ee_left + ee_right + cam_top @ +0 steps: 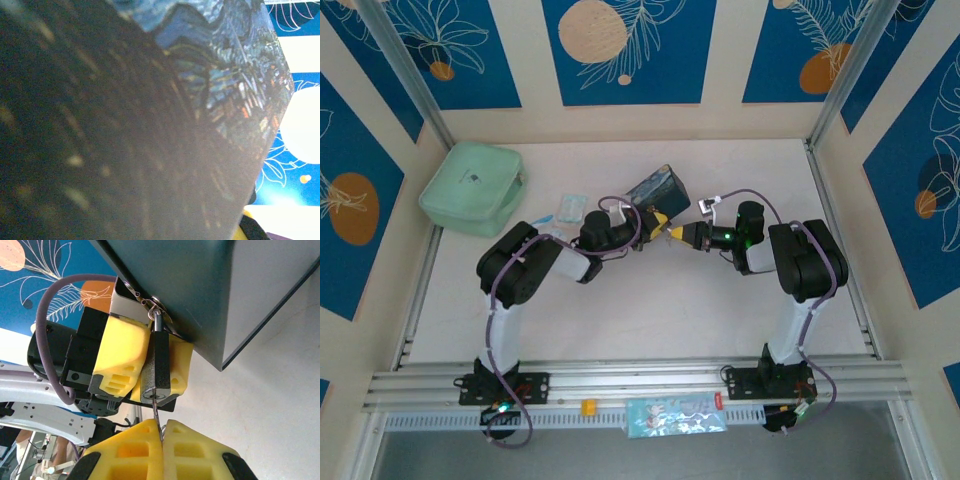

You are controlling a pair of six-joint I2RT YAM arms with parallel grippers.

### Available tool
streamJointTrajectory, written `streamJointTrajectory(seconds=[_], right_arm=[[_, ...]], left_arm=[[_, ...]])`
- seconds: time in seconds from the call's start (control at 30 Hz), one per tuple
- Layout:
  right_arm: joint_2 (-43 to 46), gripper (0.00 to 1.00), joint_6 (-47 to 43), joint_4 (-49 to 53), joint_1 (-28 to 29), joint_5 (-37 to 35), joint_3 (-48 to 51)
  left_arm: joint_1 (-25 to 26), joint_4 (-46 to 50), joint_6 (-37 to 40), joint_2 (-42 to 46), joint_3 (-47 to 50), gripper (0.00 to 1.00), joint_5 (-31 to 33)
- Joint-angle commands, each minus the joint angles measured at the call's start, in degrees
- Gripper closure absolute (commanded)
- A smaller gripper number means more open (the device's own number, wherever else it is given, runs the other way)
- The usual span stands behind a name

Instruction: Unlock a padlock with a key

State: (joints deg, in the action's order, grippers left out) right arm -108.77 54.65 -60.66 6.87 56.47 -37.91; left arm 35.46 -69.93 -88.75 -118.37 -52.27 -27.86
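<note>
Pale tabletop [280,390] lies below the tin [210,285], from whose hasp the padlock [161,365] hangs pinched in the left jaws, so the right jaws, pressed together on the key [156,412] seated in its keyhole, should twist squarely about the key's axis without pulling.

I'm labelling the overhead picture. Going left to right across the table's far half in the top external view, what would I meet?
Mint green soft pouch → small clear-blue packets → blue painted tin box

Matt dark padlock [161,360] with shiny metal shackle, thin metal key [156,414], matt yellow plastic fingers [125,455], smooth painted tin [230,70]
</note>
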Motion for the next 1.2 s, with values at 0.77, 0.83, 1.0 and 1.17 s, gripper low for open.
streamJointTrajectory(seconds=[0.77,0.83,1.0,1.17], right_arm=[[14.67,1.0,-9.04,19.17,-4.75,-3.81,10.74],[16.84,1.0,-10.57,22.62,-4.33,-4.4,10.69],[20.05,1.0,-12.64,28.35,-3.78,-6.58,9.27],[23.27,0.72,-10.46,29.99,-2.57,-11.6,7.83]], left_arm=[[-3.13,1.87,1.98,7.3,-0.72,1.0,4.43],[-3.12,1.74,2.1,7.3,-0.93,1.0,4.29],[-2.86,-2.66,-1.66,4.71,-1.76,1.0,3.27],[-2.51,-3.6,-1.08,4.76,-1.31,1.0,2.99]])
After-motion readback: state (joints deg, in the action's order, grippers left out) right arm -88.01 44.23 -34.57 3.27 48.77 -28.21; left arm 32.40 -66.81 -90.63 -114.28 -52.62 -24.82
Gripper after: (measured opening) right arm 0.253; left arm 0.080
